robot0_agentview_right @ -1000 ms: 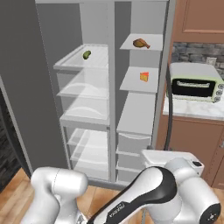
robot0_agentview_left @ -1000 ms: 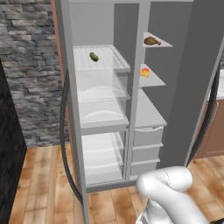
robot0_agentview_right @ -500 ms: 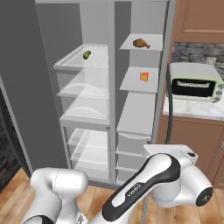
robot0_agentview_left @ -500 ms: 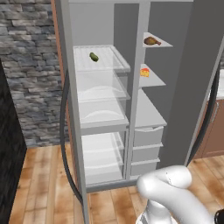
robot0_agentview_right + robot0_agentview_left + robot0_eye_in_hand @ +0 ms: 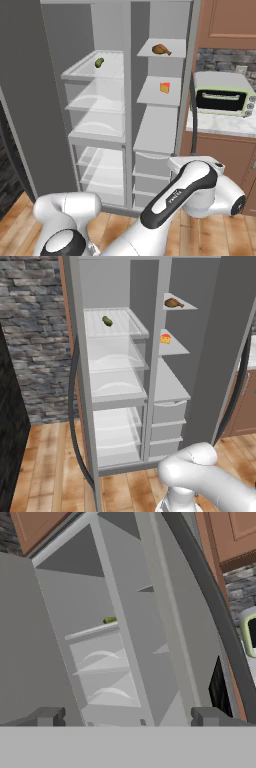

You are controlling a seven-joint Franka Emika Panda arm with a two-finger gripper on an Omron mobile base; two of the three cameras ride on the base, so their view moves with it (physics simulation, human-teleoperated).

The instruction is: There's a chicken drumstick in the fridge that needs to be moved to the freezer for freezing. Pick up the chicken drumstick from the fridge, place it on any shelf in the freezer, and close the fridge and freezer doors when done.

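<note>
The robot's dark two-fingered hand [image 5: 127, 717] sits low, its two tips spread wide with nothing between them, looking up at the open grey double-door fridge-freezer [image 5: 125, 662]. On the left, the small green pickle [image 5: 107, 321] lies on the top clear shelf [image 5: 112, 326] of the freezer side. To the right, well above and away from the hand, the brown chicken drumstick [image 5: 172, 303] lies on the top white shelf [image 5: 182, 306] of the fridge side: glossy, rounded, tapering to a thin end. One shelf below it sits an orange cheese wedge [image 5: 165, 339].
</note>
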